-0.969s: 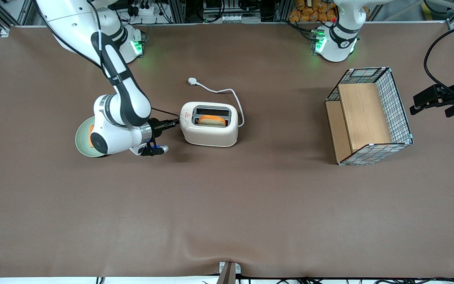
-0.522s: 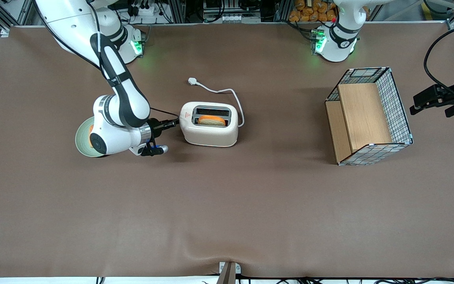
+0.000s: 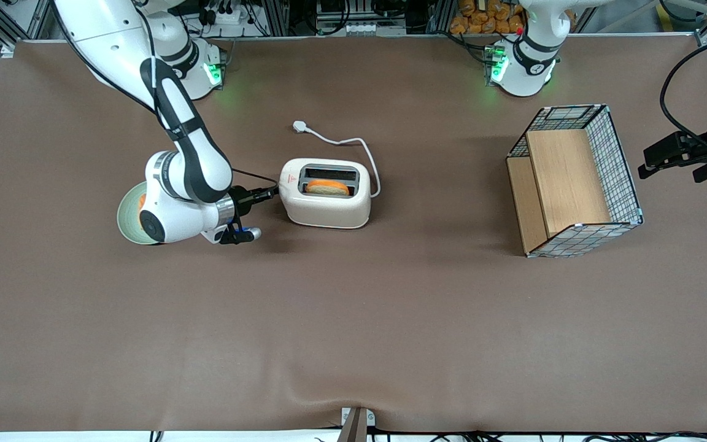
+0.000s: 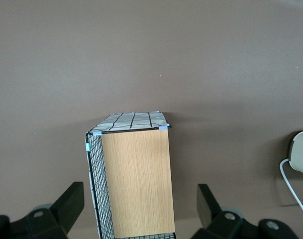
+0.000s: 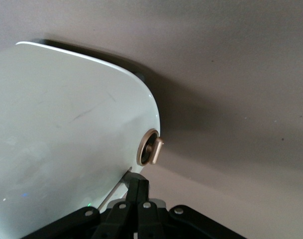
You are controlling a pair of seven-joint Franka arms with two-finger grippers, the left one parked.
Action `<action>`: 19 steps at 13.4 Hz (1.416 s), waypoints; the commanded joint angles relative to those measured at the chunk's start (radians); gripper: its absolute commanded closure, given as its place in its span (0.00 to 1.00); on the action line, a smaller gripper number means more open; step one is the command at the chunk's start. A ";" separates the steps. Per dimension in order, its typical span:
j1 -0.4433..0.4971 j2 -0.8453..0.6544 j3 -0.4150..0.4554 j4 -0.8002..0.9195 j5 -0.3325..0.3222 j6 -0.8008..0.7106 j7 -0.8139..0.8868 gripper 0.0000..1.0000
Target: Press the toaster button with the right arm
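So the toaster (image 3: 326, 200) sits on the brown tabletop (image 3: 353, 319) roughly mid-table, a bit toward the working arm's end, with a slice of toast with an orange top (image 3: 329, 186) poking out of its slot. Its white cord (image 3: 363, 150) loops away from the camera to a plug (image 3: 300, 126) lying flat on the tabletop.

The right arm (image 3: 183, 153) is bent down low, and the gripper (image 3: 270, 193) is pointed sideways at the end wall of the toaster, tip right against it or nearly so, hard to call from the front view. In the wrist view the jaws look pressed together into one narrow black tip (image 5: 138, 191), sitting at the toaster's cream end wall (image 5: 66, 149). The toaster button (image 5: 152, 148) is a small round knob in a ring, just beside that tip but apart from it.

A pale green plate (image 3: 129, 216) with something orange on it is partly hidden under the wrist. A wire-and-wood basket (image 3: 574, 181) stands well apart toward the parked arm's end
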 commanded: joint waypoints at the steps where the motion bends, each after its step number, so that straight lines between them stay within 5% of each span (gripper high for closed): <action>1: -0.010 0.067 0.015 -0.003 0.016 0.064 -0.045 1.00; 16: -0.009 0.009 0.010 0.065 0.004 -0.059 0.072 1.00; 17: -0.009 0.001 0.010 0.074 -0.001 -0.076 0.074 0.94; 19: -0.023 -0.007 0.007 0.088 -0.005 -0.094 0.067 0.67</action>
